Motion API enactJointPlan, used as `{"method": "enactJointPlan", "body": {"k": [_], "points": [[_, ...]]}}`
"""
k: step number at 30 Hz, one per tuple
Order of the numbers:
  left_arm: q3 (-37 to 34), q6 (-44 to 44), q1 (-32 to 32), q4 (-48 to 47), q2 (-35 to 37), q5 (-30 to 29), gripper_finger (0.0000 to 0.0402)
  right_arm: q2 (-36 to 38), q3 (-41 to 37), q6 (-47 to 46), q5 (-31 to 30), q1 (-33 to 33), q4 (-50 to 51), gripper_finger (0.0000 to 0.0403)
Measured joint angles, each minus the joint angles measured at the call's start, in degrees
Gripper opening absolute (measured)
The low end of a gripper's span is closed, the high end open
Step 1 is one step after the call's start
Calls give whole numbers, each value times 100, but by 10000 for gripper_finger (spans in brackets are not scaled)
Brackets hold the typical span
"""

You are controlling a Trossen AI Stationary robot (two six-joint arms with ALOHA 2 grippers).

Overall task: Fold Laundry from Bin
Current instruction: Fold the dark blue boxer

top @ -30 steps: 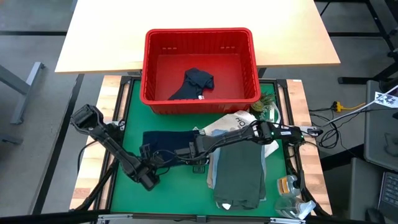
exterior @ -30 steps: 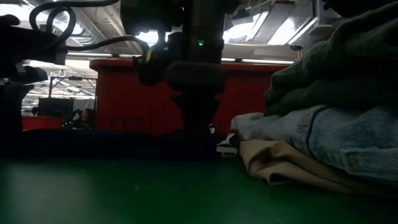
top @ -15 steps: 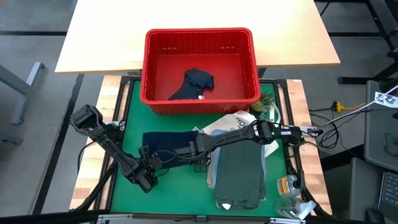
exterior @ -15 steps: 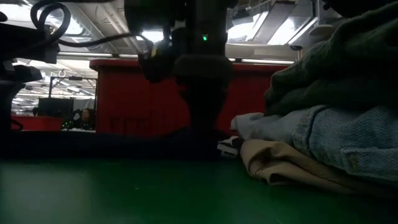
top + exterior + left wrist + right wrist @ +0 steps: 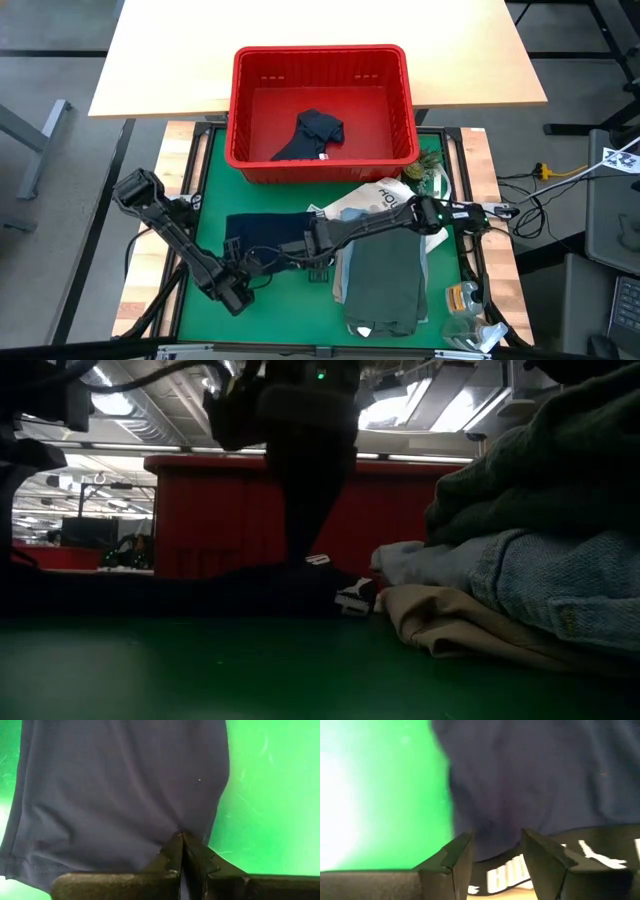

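Observation:
Navy shorts (image 5: 265,235) lie spread on the green mat (image 5: 215,180), their white-lettered waistband (image 5: 600,855) toward the table's right. My left gripper (image 5: 250,263) is shut on their near-left part. My right gripper (image 5: 318,247) points down over the waistband end, part open and holding nothing. The red bin (image 5: 320,50) stands at the mat's far edge with one dark garment (image 5: 315,135) lying on its floor. A pile of folded laundry with an olive-green piece (image 5: 385,280) on top rests on the mat to the right. My left gripper pinches the shorts' navy cloth (image 5: 186,826) between its two fingertips, slanting down from the near left. Creases run out from the pinch; the cloth beyond lies spread on the mat. My right gripper hovers part open over the lettered waistband (image 5: 496,870), pointing down. In the low view that end (image 5: 318,560) lies on the mat and the remaining cloth lies flat.
A white printed tote bag (image 5: 372,198) lies between the bin and the pile, under my right arm. In the low view the pile shows beige (image 5: 450,625), light blue (image 5: 540,580) and olive layers. Small clutter sits at the near-right corner (image 5: 465,300). Bare mat lies near the front edge.
My right gripper has risen, leaving the waistband end on the mat. My left gripper has gone slightly up and toward the near-left corner, keeping its pinch on the cloth. The rest of the shorts stays on the mat.

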State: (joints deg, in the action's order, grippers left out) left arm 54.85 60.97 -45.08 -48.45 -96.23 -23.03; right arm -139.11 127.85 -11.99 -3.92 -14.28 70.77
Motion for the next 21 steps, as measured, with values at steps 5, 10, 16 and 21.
{"method": "enactJointPlan", "body": {"k": [5,10,16,21], "points": [[2,0,-41,-2,0,-26,2,0,-2,-1,-70,-205,-77,165],[2,0,-37,-2,0,-39,2,-17,-2,-4,-368,-243,-112,165],[2,0,-64,4,0,21,2,-157,-131,-20,-299,-232,-208,165],[2,-11,-106,24,0,28,2,-164,-493,-92,-143,-284,-207,165]]}}
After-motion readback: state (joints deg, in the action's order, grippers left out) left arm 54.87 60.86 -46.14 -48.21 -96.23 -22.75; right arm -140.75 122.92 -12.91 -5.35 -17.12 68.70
